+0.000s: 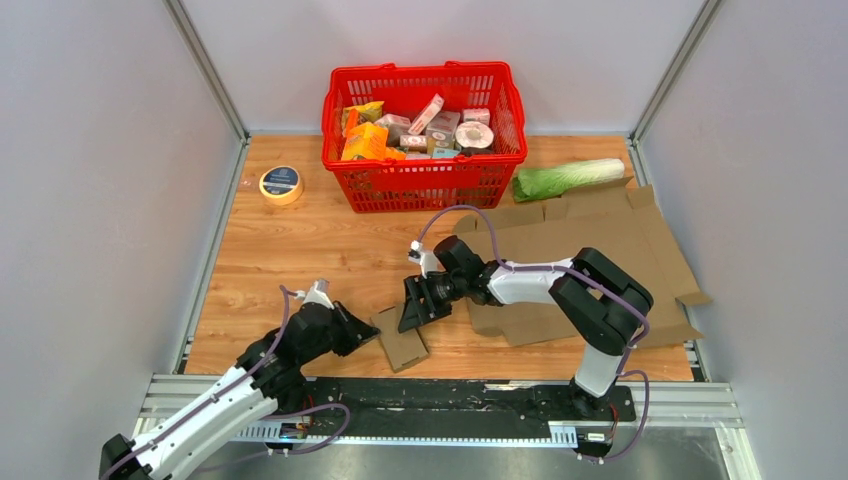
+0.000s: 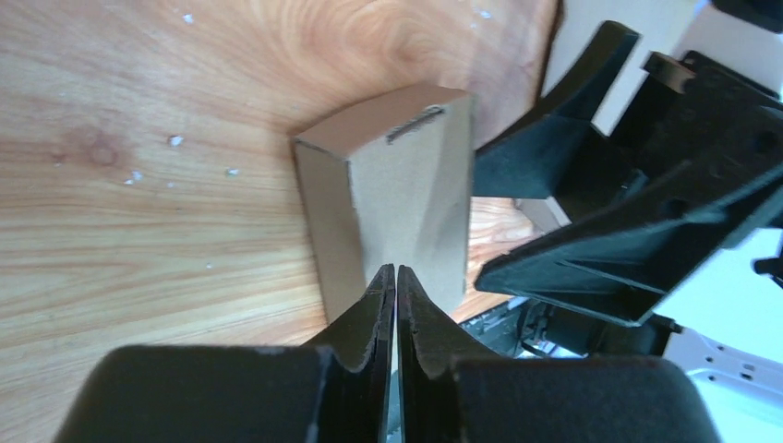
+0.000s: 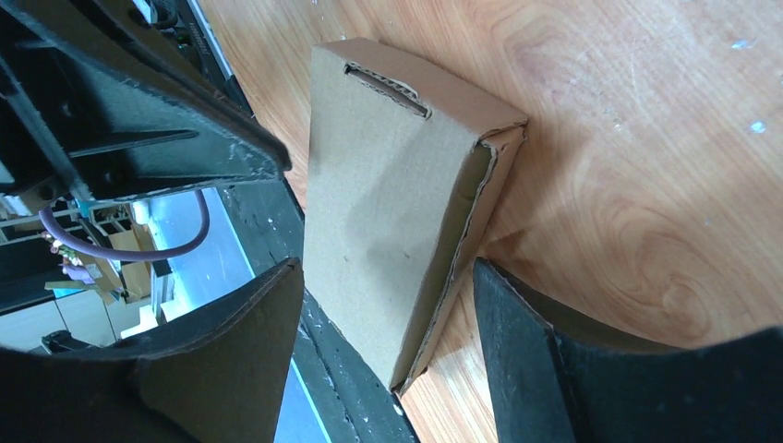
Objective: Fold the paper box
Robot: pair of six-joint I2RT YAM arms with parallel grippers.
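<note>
The left hand (image 2: 395, 275) has its two fingers pressed almost together, only a thin slit between them, with the tips right at the near edge of the paper box (image 2: 397, 194); I cannot tell whether a cardboard edge is pinched in that slit. The right hand (image 3: 388, 268) is spread wide, its fingers (image 3: 554, 360) standing on either side of the box without closing on it.

The box lies between the two hands on the wooden counter (image 1: 330, 250), close to the near edge just in front of the arms' bases. It is a small brown cardboard piece, folded up into a shallow box, with a narrow slot cut in its upper face and one long side gaping slightly.

To the right of it, under and behind the right arm, a large flat cardboard sheet (image 1: 610, 225) is spread over the counter. At the far edge stands a red basket (image 1: 425, 185) filled with small packages, with a green leafy vegetable (image 1: 565, 178) just to its right and a roll of tape (image 1: 281, 184) well to its left
</note>
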